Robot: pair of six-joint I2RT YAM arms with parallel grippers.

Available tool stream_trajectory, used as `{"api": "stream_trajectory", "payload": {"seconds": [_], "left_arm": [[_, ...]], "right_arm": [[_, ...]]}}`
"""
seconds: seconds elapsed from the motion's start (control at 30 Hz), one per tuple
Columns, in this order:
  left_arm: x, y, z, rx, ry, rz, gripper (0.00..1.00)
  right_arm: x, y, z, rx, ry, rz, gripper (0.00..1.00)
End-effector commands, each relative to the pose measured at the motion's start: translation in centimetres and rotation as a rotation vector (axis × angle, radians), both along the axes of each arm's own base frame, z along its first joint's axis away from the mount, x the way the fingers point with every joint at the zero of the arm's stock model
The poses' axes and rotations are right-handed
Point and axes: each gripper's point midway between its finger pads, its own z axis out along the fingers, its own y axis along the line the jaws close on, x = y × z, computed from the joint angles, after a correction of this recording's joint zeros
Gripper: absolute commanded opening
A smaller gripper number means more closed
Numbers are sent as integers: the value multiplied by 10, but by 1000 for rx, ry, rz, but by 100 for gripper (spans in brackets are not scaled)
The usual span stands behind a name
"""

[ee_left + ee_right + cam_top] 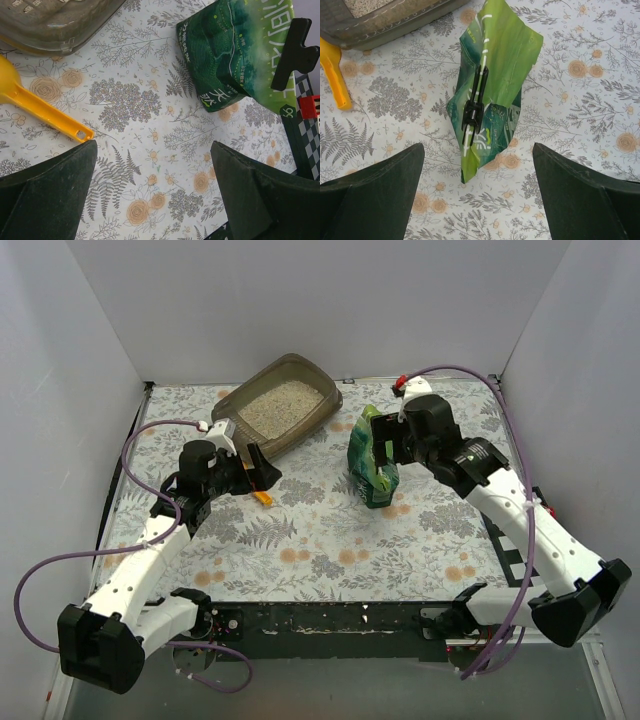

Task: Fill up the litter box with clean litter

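The litter box [322, 375] stands at the back of the table, left of centre, with pale clean litter [279, 406] in it. Its wall shows at the top left of the left wrist view [55, 25] and of the right wrist view [390, 22]. A green bag [372, 465] stands upright in mid-table, pinched by a black clip [476, 102]. My right gripper [372, 443] hovers open over the bag [492, 60], which lies just beyond the fingertips. My left gripper [265, 468] is open with nothing in it, beside a yellow scoop [42, 111] lying on the cloth.
White walls close in the table at the back and both sides. A flowered cloth [330, 540] covers the table. Purple cables loop from both arms. A black-and-white checked strip [306, 145] runs along the table's right edge.
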Motion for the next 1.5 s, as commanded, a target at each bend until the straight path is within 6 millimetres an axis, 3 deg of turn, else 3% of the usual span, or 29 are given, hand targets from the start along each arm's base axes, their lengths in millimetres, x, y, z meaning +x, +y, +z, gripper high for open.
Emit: {"api": "stream_trajectory", "payload": {"seconds": [0.0,0.1,0.3,0.63,0.9,1.0,1.07,1.13,1.2,1.47], "left_arm": [[-2,-1,6,4,-29,-15,98],[-4,-2,1,-6,-33,-21,98],[-3,-5,-12,-29,-27,-18,98],[-3,-9,-22,-56,-40,-37,98],[-2,-13,-23,-56,-30,-59,98],[-2,-13,-23,-56,-28,-59,98],[-2,-13,-24,-56,-25,-59,98],[-2,-13,-24,-57,-24,-62,98],[-3,-13,-25,-57,-23,-61,98],[-3,-14,-27,-57,-16,-63,98]], "right_arm": [[11,16,19,48,-18,16,96],[17,23,15,59,-7,17,94],[29,32,-15,18,71,-2,84],[43,32,-39,-17,106,-42,77],[48,34,-48,-32,127,-54,61],[49,31,-50,-49,130,-67,45],[49,29,-49,-52,124,-73,32],[51,22,-48,-77,118,-98,2],[50,14,-44,-101,111,-124,1],[31,-20,8,-107,3,-190,1]]}}
